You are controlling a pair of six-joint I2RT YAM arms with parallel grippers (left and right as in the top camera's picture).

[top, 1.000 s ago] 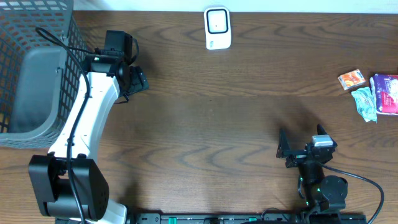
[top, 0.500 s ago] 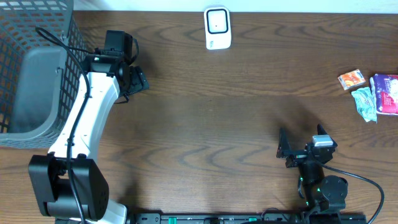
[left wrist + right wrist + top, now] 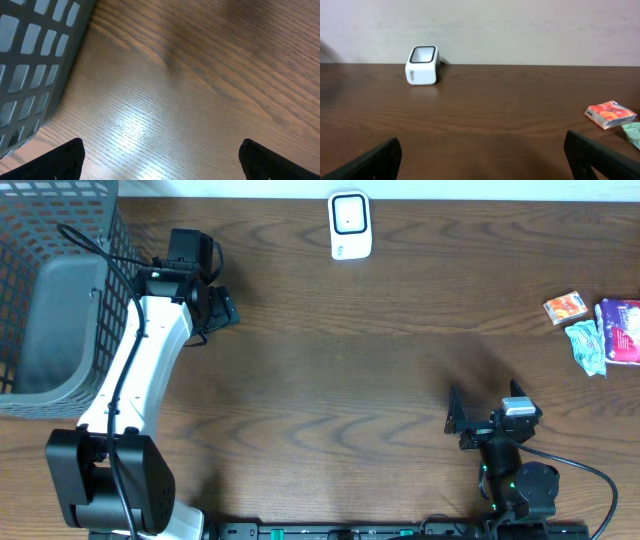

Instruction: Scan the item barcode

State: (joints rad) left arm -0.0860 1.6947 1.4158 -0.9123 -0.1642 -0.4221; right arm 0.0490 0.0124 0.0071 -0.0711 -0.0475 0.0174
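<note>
The white barcode scanner stands at the table's far edge, and it also shows in the right wrist view as the scanner, upright by the wall. Three items lie at the right edge: an orange packet, a teal wrapper and a purple-and-white pack. My right gripper is open and empty near the front edge, well short of them; the orange packet sits ahead to its right. My left gripper is open over bare wood beside the basket, holding nothing.
A grey mesh basket with a grey liner fills the left end of the table; its wall is close on the left of my left gripper. A pale wall runs behind the table. Dark wood lies between my right gripper and the scanner.
</note>
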